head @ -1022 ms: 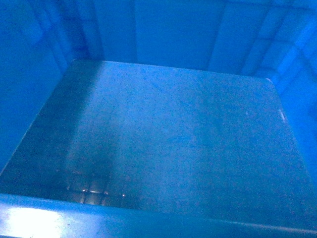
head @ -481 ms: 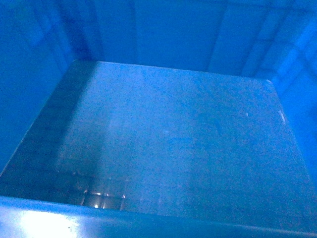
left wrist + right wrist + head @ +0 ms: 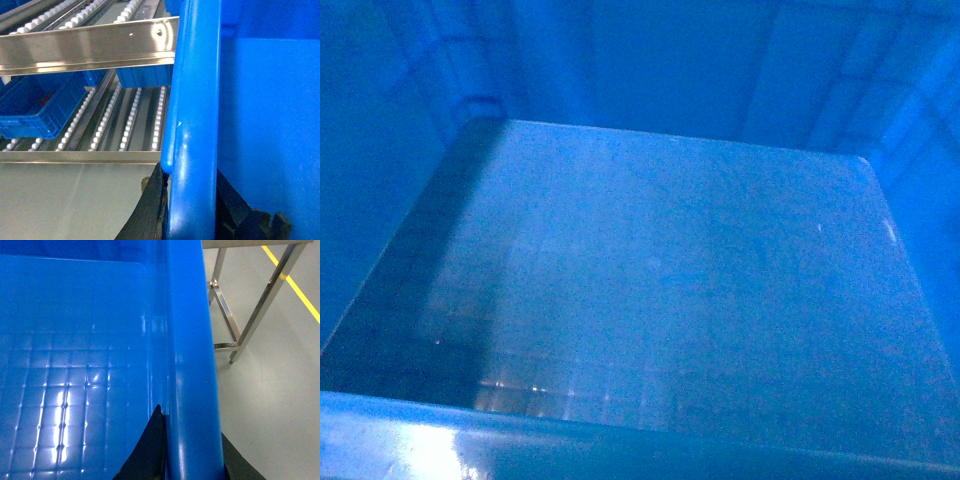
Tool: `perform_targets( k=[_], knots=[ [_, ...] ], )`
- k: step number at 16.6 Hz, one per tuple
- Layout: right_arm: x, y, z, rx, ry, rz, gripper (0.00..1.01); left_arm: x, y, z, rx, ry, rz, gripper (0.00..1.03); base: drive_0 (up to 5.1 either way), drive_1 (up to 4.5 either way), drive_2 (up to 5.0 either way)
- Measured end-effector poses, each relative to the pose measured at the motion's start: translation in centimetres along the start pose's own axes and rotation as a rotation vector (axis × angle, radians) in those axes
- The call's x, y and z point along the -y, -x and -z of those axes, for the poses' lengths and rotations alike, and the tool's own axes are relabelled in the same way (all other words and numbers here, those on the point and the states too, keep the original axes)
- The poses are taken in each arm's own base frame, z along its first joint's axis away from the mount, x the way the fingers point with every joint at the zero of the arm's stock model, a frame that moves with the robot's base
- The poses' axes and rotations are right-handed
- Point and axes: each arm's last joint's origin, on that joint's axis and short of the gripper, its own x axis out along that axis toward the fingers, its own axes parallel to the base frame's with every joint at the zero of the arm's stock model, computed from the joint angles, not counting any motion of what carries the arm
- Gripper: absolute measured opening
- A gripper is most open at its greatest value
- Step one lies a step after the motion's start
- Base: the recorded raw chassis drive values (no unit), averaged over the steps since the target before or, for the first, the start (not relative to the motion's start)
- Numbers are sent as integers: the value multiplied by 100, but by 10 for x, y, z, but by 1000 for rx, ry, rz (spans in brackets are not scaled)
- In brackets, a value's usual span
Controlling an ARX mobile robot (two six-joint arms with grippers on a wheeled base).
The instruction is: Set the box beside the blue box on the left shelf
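Blue fills the head view: the box (image 3: pixel 660 290) is carried, left claw (image 3: pixel 187 200) and right claw (image 3: pixel 190 450) each clamped on a side rim. The shadow on its floor has shifted slightly; the shelf (image 3: pixel 85 42) with the blue box (image 3: pixel 40 107) lies to the left.

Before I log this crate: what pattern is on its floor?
A grid of embossed squares on the blue crate floor, clearest in the right wrist view.

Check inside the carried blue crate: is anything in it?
Nothing shows: the blue crate has a bare grid-embossed floor in the head view. Its near rim hides the closest strip of floor; both wrist views show only edge portions.
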Motion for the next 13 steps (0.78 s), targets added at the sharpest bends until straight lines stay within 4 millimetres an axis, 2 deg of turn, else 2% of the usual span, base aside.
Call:
perform_targets(
  k=[13],
  knots=[
    [0, 0, 0, -1, 1, 0, 11, 0, 0, 0, -1, 0, 1, 15, -504, 242, 242]
  ],
)
